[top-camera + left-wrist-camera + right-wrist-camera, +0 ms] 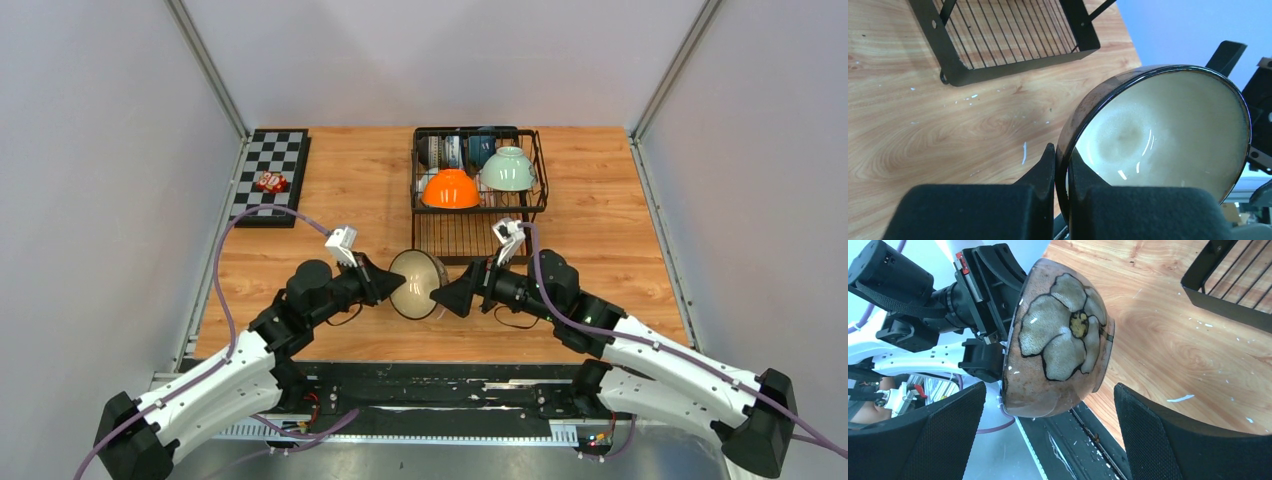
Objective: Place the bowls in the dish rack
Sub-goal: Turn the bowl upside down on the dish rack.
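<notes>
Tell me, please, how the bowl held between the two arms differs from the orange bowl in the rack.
The held bowl is cream inside with a dark rim and a flower on its brown outside; the orange bowl is plain orange. The held bowl is on edge, its rim pinched by the left gripper, in front of the dish rack; the orange bowl sits in the rack, outside up, untouched. Both are round bowls.

Just in front of the dish rack [450,240], the cream bowl [1060,340]: inside cream w/ dark glossy rim; outside brown w/ pale flower, blk outline, yellow centre. Rack itself is blk wire. In it: orange bowl [450,189], pale green bowl [507,170], dark blue bowl [482,150] at the back. Left of rack, the checkerboard [285,150] — blk & wht squares. Under it all, the table [350,190] — light wood grain.
</notes>
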Available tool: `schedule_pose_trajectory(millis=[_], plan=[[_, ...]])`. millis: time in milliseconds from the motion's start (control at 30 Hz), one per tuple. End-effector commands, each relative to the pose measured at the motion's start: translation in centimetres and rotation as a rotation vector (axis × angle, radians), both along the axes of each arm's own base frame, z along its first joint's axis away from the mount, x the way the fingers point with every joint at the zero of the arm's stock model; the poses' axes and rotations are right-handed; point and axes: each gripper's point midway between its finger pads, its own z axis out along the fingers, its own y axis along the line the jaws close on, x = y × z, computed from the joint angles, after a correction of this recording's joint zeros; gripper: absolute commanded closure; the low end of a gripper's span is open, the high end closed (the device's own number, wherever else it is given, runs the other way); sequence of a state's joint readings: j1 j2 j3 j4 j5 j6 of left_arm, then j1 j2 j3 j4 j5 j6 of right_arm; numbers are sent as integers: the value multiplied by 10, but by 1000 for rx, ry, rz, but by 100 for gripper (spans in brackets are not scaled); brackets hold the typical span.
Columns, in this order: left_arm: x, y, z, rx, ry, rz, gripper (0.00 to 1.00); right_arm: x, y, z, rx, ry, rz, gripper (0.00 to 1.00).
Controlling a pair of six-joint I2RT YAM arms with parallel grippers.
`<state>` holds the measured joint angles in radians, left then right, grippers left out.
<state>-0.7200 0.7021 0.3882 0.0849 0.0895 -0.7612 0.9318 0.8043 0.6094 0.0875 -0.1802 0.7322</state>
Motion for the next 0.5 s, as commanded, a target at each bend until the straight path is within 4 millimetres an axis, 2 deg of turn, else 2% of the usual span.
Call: schedule_pose_trajectory(millis=[0, 267, 467], plan=[[3, -6, 68, -241, -148, -1, 100, -8, 10, 12, 86, 15, 25, 0], [0, -6, 83, -342, -177, -15, 100, -15, 18, 22, 128, 12, 53, 0], [-1, -6, 86, -382, -184, -20, 100, -18, 22, 32, 158, 1, 64, 0]])
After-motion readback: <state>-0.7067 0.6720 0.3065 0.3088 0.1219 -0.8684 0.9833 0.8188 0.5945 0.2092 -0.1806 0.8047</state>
